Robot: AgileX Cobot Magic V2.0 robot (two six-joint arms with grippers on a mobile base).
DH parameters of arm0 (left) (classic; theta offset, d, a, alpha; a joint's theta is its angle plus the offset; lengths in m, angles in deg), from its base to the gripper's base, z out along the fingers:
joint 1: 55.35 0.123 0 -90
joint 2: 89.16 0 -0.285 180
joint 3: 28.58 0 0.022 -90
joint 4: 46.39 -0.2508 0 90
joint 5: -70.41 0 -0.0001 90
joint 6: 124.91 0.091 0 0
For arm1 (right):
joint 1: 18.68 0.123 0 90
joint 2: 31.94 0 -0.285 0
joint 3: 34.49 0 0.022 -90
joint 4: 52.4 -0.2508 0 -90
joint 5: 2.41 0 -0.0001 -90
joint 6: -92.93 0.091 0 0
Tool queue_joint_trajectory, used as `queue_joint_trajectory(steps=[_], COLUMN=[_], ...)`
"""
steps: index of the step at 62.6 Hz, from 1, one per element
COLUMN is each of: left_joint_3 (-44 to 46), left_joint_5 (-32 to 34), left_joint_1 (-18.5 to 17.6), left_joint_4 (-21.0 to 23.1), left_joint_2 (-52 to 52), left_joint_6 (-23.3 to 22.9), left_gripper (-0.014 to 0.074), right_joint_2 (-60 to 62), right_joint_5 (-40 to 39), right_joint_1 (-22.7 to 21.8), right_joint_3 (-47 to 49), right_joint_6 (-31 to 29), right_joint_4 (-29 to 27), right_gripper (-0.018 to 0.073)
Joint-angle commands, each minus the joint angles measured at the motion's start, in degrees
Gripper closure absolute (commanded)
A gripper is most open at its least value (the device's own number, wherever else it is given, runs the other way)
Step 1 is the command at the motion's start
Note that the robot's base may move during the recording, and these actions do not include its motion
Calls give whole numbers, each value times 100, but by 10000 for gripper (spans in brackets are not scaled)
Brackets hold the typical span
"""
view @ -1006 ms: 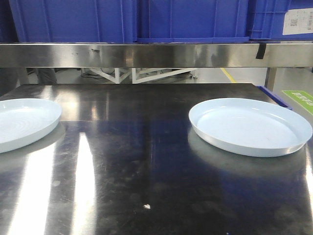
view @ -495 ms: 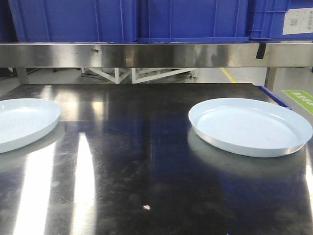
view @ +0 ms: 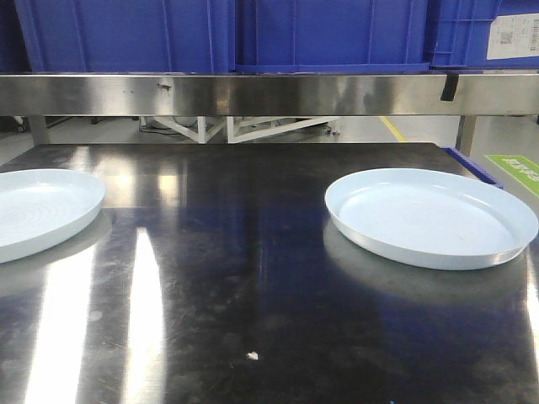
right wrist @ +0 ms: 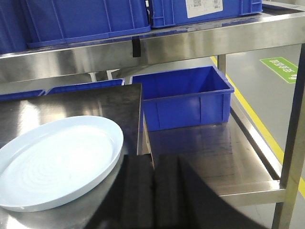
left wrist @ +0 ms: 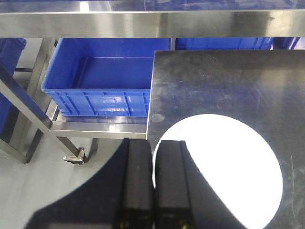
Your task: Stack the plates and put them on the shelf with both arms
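Two pale-blue plates lie flat and apart on the dark steel table (view: 253,252). One plate (view: 431,216) sits at the right; the other plate (view: 42,209) is cut off by the left edge. No gripper shows in the front view. In the left wrist view my left gripper (left wrist: 153,145) is shut and empty, raised above the left rim of a plate (left wrist: 224,167) that looks washed-out white. In the right wrist view my right gripper (right wrist: 151,162) is shut and empty, just off the right rim of the plate (right wrist: 52,160). The steel shelf (view: 269,93) runs above the table's far edge.
Blue crates (view: 236,34) fill the shelf across its width. A blue crate (left wrist: 102,83) rests on a lower rack left of the table; another blue crate (right wrist: 186,95) sits on the lower rack to the right, beside a steel post (right wrist: 293,143).
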Motion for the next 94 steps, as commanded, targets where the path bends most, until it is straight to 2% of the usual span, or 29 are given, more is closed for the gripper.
queue_joint_trajectory(steps=[1,25,29,51,61,69,76,85,94], left_joint_3=[207,207,207,207,207,207,207,207,207], left_joint_5=[447,502,502,502,490,490,490,414,438], left_joint_1=[-15,-15,-15,-15,-15,-15,-15,-76,-194], left_joint_4=[-38,49,98,112,89,52,52,52,73], left_joint_2=[-48,-48,-37,-37,-37,-37,-37,-37,-37], left_joint_6=[0,0,0,0,0,0,0,0,0], left_gripper=[508,508,508,508,508,508,508,508,508], right_joint_2=[106,106,106,106,-8,-767,-1822,-3354,-4445], right_joint_5=[-484,-484,-491,-1374,-882,453,1323,1553,1072], right_joint_1=[0,0,-7,-7,-7,-7,-7,-7,-7], right_joint_3=[88,88,88,111,591,1598,2498,3476,4007], right_joint_6=[-15,-15,-141,-57,90,128,41,-166,-166], right_joint_4=[45,45,205,161,100,-34,280,583,477], right_gripper=[511,511,511,511,511,511,511,511,511])
